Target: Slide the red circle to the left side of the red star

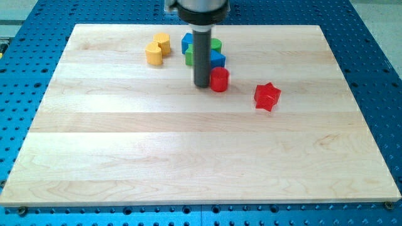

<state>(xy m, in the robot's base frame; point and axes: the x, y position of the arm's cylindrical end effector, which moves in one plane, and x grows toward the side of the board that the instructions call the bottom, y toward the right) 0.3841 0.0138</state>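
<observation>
The red circle (219, 80) stands on the wooden board (188, 150) near the view's top centre. The red star (267, 96) lies to its right and slightly lower, about a block's width of bare board between them. My tip (201, 85) is down at the board, touching or almost touching the red circle's left side. The dark rod rises from it to the view's top and hides part of the blocks behind it.
Behind the rod sit a blue block (187, 43), a green block (215, 44) and another blue block (217, 59), packed close together. A yellow heart-like block (162, 42) and a yellow rounded block (154, 54) lie to their left.
</observation>
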